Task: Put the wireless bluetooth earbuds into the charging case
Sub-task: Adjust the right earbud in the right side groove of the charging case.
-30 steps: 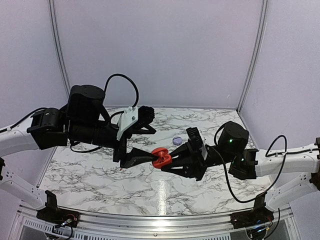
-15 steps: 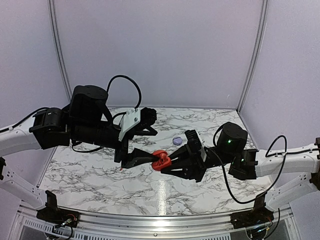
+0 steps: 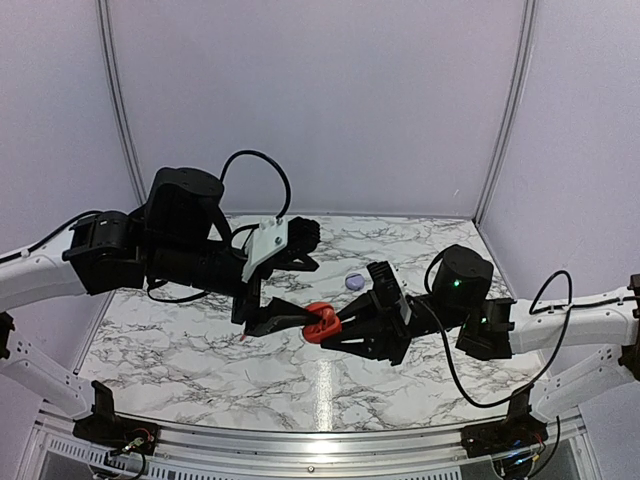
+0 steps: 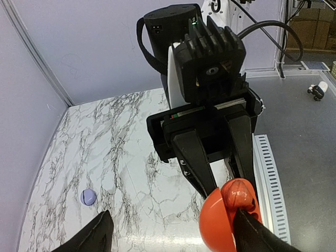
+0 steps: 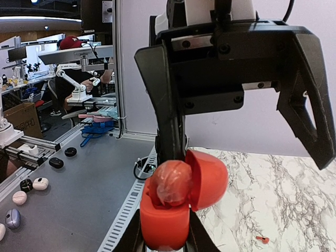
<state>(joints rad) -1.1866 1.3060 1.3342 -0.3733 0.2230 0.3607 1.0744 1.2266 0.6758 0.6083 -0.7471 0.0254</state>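
My right gripper [image 3: 338,330] is shut on the base of the round red charging case [image 3: 320,322], held above the table with its lid open. In the right wrist view the case [image 5: 164,220] sits between my fingers, and a glossy rounded red earbud [image 5: 170,182] stands up out of its base. My left gripper [image 3: 300,290] is open; its lower finger [image 3: 285,320] touches the case. In the left wrist view that finger [image 4: 252,233] lies against the case [image 4: 218,223]. A second tiny red earbud [image 5: 261,240] lies on the marble table [image 3: 200,370], seen from above [image 3: 243,338].
A small purple round piece [image 3: 354,282] lies on the table behind the grippers, and it also shows in the left wrist view [image 4: 88,197]. White walls enclose the table at the back and sides. A metal rail [image 3: 300,440] runs along the near edge.
The two grippers have closed in on each other a little. The case has stayed about where it was, and the left finger still rests against it.
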